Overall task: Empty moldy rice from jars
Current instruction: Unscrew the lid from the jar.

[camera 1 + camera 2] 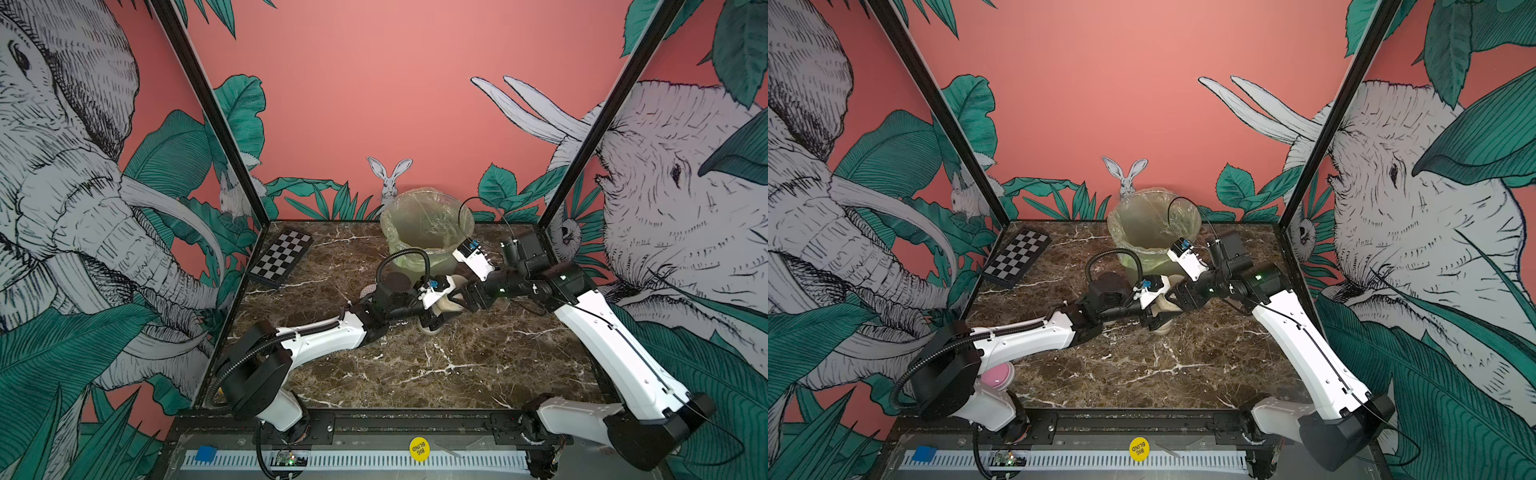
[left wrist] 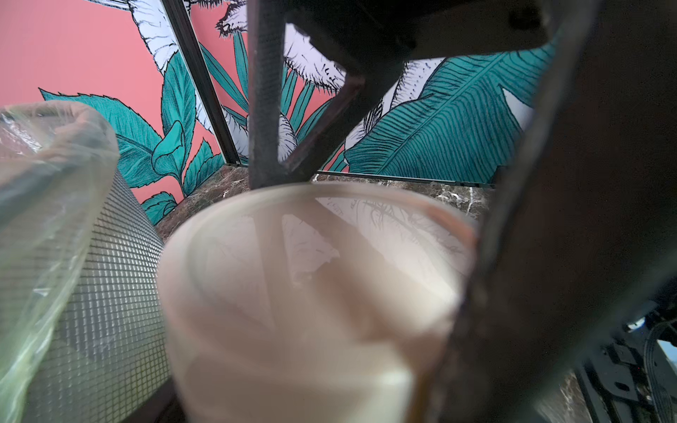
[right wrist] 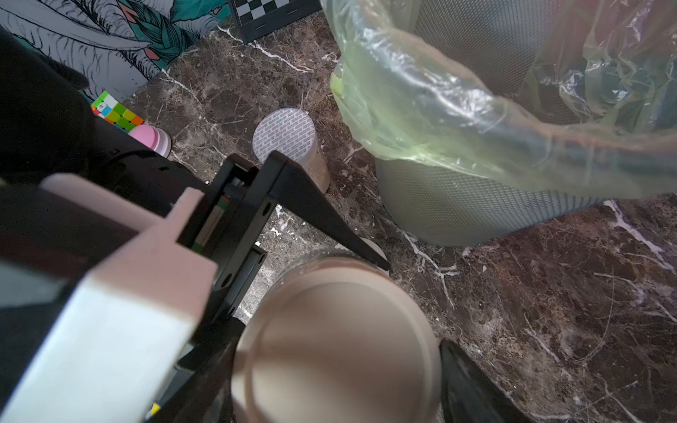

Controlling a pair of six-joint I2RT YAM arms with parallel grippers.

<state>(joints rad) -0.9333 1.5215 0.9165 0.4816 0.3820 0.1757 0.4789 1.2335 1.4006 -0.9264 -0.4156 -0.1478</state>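
One half-hidden jar (image 3: 318, 260): left hand (image 1: 433, 322) grips its body, right hand (image 1: 459, 302) its blurred lid (image 3: 337, 344).

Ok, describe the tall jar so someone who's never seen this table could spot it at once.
Start at the mesh bin with the green bag, at the back of the marble table. Beside its base, on the checkerboard side, stands a clear jar of rice. Its flat white lid is dotted, unlike the plain beige lid of the held jar.
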